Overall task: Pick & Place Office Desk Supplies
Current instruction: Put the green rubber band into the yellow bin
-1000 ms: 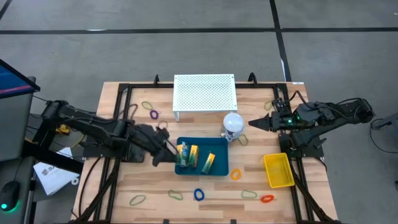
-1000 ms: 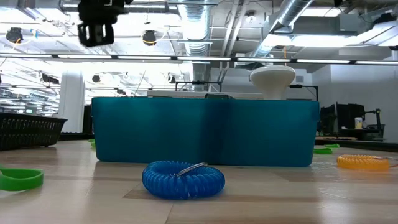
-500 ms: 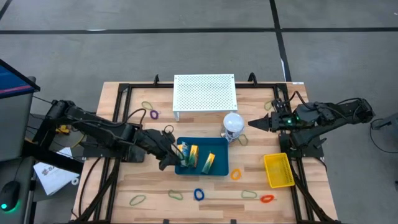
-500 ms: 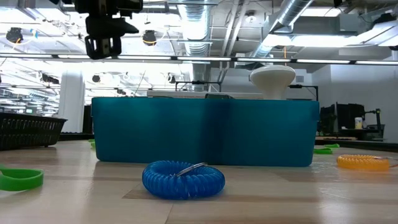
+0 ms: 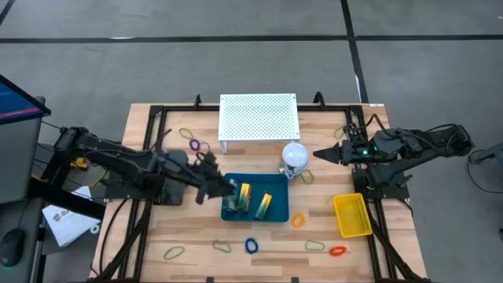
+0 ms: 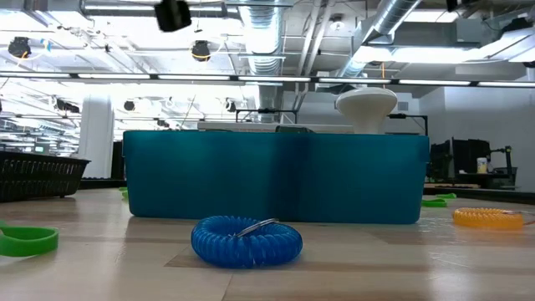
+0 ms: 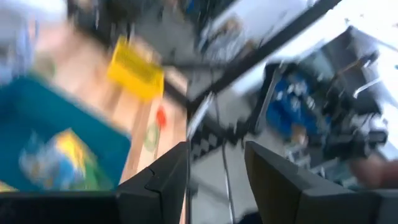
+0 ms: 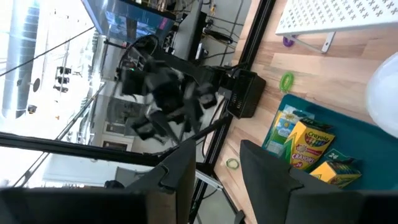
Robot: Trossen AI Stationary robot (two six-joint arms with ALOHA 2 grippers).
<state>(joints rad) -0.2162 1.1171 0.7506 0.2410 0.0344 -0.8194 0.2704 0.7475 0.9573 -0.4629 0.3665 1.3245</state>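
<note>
Teal bin (image 5: 277, 218) at table centre, into which crayon boxes (image 5: 245, 196) and packets have been stood so that supplies are gathered together. Left gripper (image 5: 218, 189) is seen at the bin's left edge, fingers parted with nothing between them. Right gripper (image 5: 322, 155), parked beside the white ball (image 5: 295, 156), is likewise empty and apart. Coiled loops, such as the blue loop (image 6: 247, 240), are left scattered on the table (image 5: 196, 236), presumably awaiting collection

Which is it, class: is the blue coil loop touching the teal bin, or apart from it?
Apart. The high view shows bare wood between the blue coil loop and the teal bin.
</note>
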